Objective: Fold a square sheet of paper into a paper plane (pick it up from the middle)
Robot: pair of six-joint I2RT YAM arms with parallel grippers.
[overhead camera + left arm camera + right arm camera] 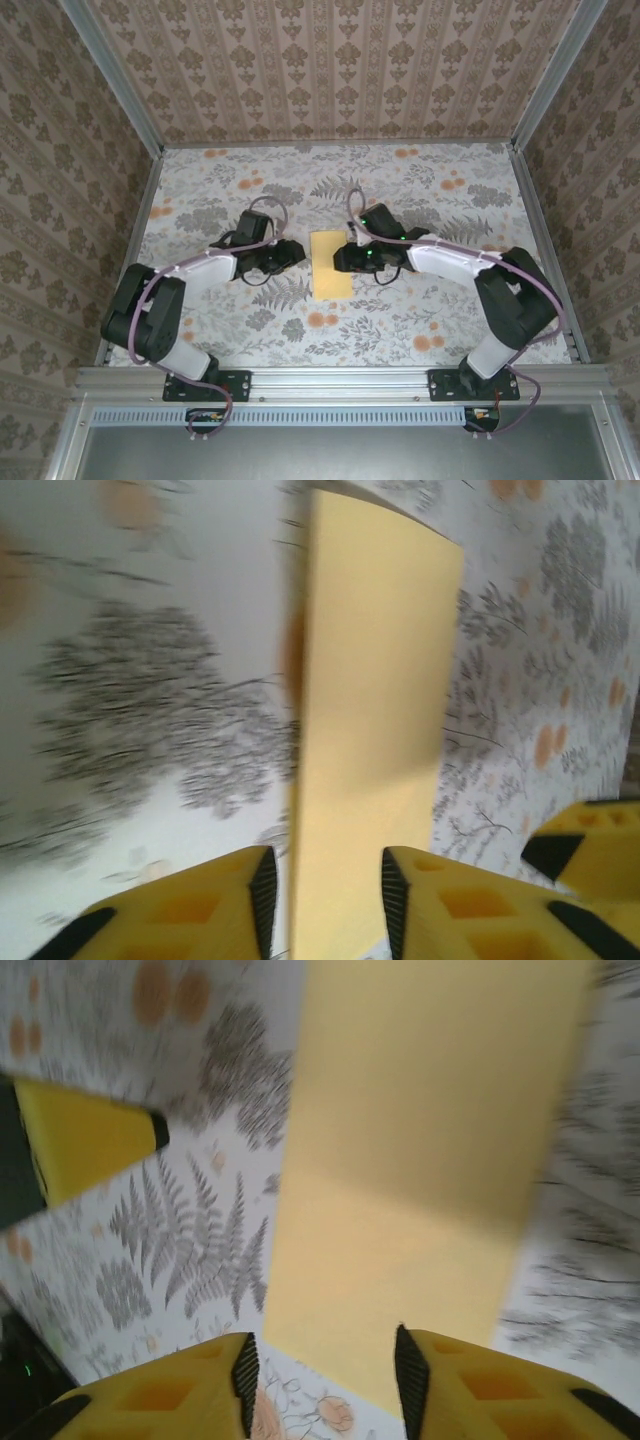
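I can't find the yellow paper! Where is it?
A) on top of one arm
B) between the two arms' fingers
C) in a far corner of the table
B: the paper lies on the table, right between the left fingers and the right fingers.

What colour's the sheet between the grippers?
Paper: plain pale yellow; best in right wrist view.

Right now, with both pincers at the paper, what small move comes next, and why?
Probably bring the left pincer to the paper and close it: the paper's edge is just beyond its open jaws, while the right pincer stands open at the opposite edge.
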